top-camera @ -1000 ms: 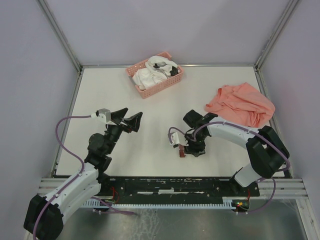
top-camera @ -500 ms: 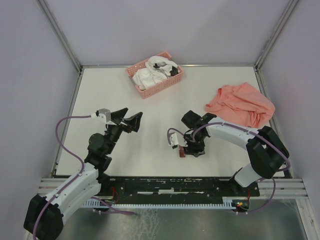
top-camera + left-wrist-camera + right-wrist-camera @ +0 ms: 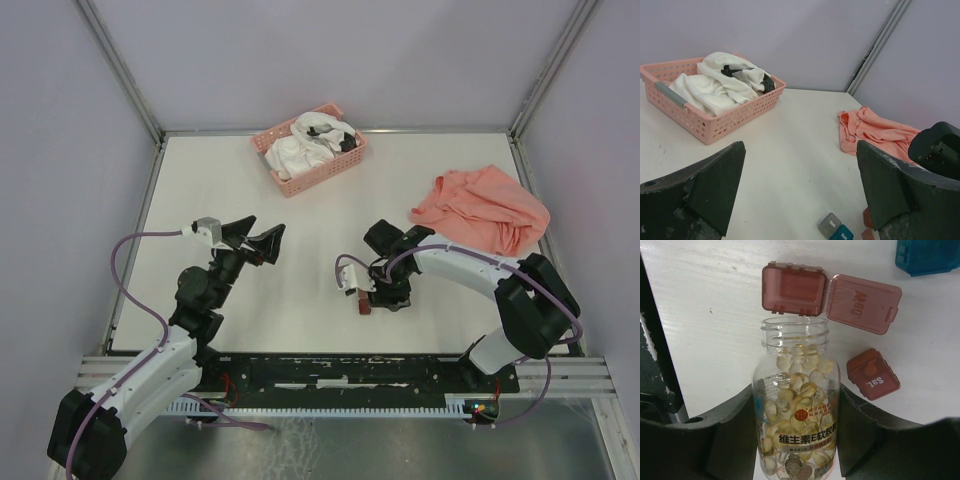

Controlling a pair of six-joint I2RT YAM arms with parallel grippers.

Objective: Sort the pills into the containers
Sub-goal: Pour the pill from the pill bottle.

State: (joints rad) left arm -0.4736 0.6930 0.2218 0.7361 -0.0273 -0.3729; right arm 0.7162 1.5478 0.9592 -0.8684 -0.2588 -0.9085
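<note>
In the right wrist view my right gripper [image 3: 796, 440] is shut on a clear jar [image 3: 796, 405] full of yellowish pills. The jar has no cap, and its mouth points at an open dark red box [image 3: 795, 290] whose lid [image 3: 864, 304] is flipped to the right. A closed dark red box [image 3: 873, 374] lies right of the jar, and a teal box [image 3: 927, 257] sits at the top right. In the top view the right gripper [image 3: 385, 290] is low over the red box [image 3: 366, 305]. My left gripper [image 3: 258, 238] is open and empty, raised above the table; its view shows the grey box [image 3: 830, 225] and teal box [image 3: 844, 234].
A pink slatted basket [image 3: 335, 165] with white cloths stands at the back centre and also shows in the left wrist view [image 3: 715, 125]. An orange cloth [image 3: 480, 210] lies crumpled at the right, behind the right arm [image 3: 937, 150].
</note>
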